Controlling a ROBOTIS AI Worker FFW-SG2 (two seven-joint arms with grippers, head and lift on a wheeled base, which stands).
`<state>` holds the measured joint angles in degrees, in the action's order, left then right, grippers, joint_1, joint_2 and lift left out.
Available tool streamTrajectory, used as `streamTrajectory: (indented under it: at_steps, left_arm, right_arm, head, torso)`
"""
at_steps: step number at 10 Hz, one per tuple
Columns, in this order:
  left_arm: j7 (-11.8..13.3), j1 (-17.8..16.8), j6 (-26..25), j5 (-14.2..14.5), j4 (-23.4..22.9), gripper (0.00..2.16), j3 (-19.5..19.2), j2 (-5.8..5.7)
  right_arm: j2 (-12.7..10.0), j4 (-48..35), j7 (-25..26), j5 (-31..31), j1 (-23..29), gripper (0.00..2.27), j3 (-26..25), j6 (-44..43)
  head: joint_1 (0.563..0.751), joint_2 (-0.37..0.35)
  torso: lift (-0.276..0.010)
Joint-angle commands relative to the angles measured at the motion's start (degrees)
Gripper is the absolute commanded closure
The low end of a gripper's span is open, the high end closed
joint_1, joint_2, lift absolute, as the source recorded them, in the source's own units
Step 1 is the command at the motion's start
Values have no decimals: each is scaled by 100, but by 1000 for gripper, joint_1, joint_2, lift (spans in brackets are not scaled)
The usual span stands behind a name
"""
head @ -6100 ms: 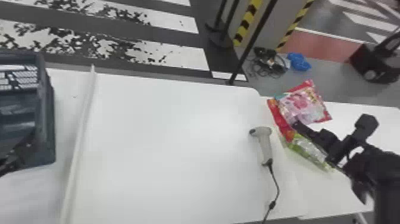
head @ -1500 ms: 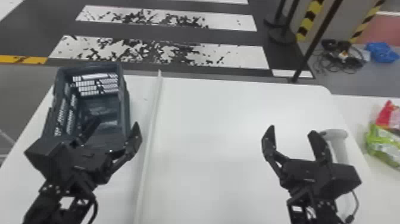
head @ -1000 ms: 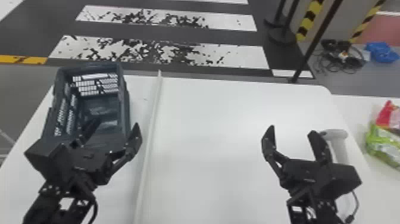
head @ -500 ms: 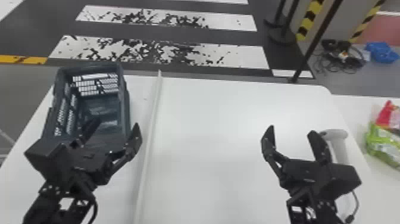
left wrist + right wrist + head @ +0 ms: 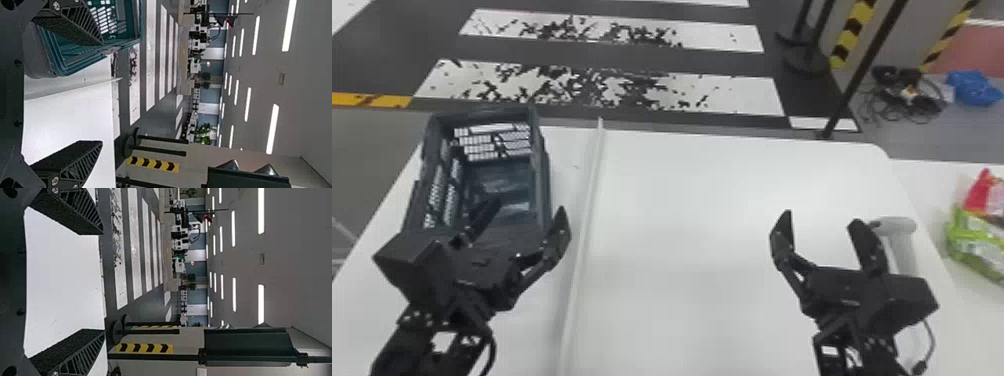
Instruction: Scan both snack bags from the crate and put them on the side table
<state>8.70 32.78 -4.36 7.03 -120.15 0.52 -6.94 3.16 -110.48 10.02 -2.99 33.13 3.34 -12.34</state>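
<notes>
The red bag (image 5: 980, 194) and green bag (image 5: 974, 239) lie together on the side table (image 5: 929, 182), presumably because scanning is done. The left gripper (image 5: 528, 209), by the crate (image 5: 544, 172), and right gripper (image 5: 821, 220), by the scanner (image 5: 898, 226), have their fingers apart, holding nothing, likely idling clear of the bags.

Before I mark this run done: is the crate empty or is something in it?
Empty as far as it shows: the crate has a bare floor at its far end. Cannot tell for the near end, behind the left gripper.
</notes>
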Motion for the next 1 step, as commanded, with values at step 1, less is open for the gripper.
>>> streamTrajectory:
  at_steps: [1]
  left_arm:
    - [0, 0, 1, 0, 0, 103, -8, 0]
  right_arm:
    - [0, -9, 0, 0, 0, 33, 0, 0]
  head:
    - [695, -61]
  torso:
    - [-87]
